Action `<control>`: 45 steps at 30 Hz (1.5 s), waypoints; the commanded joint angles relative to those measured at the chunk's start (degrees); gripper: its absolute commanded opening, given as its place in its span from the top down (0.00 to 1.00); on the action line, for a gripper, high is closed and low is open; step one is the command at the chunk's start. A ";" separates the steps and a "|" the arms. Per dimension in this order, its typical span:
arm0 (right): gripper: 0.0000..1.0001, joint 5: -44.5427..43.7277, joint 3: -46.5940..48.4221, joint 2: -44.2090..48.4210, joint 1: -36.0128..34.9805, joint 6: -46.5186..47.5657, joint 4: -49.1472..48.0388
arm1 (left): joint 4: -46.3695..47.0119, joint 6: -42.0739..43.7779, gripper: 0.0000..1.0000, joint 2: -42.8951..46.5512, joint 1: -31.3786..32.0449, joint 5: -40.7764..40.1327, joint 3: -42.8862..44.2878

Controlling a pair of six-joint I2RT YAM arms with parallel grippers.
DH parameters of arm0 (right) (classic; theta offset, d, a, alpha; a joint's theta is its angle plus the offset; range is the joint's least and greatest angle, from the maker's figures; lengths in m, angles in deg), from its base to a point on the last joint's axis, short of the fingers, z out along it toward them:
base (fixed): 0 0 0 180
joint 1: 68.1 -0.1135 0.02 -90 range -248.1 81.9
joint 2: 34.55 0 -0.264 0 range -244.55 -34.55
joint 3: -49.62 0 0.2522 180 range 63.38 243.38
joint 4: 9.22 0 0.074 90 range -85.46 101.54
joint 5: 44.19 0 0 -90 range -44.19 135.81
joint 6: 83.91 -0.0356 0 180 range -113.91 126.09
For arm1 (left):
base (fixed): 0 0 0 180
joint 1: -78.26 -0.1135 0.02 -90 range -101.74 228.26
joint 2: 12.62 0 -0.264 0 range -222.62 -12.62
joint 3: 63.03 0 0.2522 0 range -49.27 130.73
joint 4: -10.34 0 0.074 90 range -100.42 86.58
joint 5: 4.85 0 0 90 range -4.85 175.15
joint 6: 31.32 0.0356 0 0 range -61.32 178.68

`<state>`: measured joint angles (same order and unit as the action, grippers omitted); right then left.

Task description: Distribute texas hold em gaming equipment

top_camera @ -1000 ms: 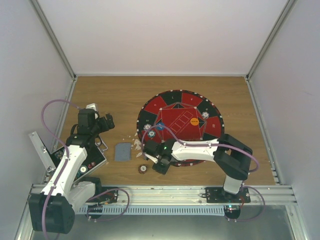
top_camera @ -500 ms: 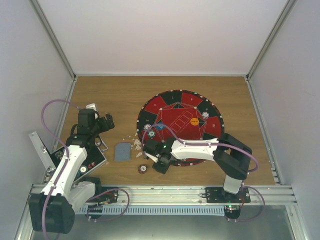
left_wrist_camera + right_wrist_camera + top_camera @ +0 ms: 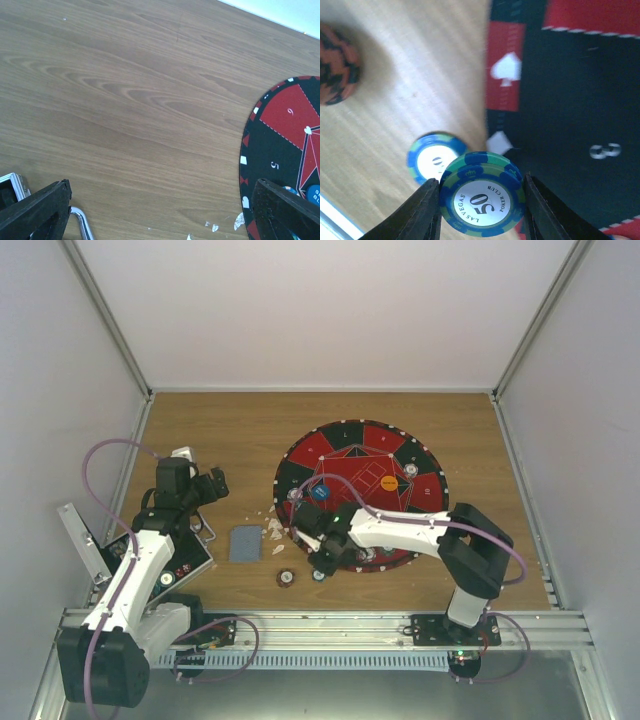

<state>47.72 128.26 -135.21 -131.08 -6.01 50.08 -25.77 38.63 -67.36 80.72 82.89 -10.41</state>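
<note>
I hold the green-and-blue "50" poker chip [image 3: 482, 197] clamped in my right claw [image 3: 481, 205], above the wooden bench [image 3: 420, 75], just beside the rim of the round red-and-black mat [image 3: 570, 100]. The left claw [image 3: 160, 215] stands apart, farther off.

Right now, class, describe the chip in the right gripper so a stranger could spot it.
Start at the round red-and-black mat; at its near edge, the right gripper pinches one chip by its rim. It is green-and-blue, marked 50, like the chip on the wood beside it.
</note>
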 commanded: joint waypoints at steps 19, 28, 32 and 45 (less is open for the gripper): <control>0.84 -0.85 -2.95 3.77 54.61 5.61 -7.30 | 1.09 -0.34 0.01 -1.37 0.00 -1.74 2.10; 0.83 -1.13 3.39 -4.19 61.09 8.87 -9.20 | 1.23 -1.35 0.01 -1.31 0.00 -3.41 2.37; 0.82 -0.86 6.04 -6.67 61.79 9.20 -9.62 | 1.84 -1.82 0.01 -1.78 -0.03 -3.95 2.80; 0.43 -1.82 6.70 -7.23 61.79 7.69 -8.81 | 1.37 -2.72 0.01 -1.62 0.00 -5.57 2.82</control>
<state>47.02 135.65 -143.96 -69.90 2.52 41.33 -25.55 36.59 -69.86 80.72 78.87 -8.86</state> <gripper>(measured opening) 0.511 0.990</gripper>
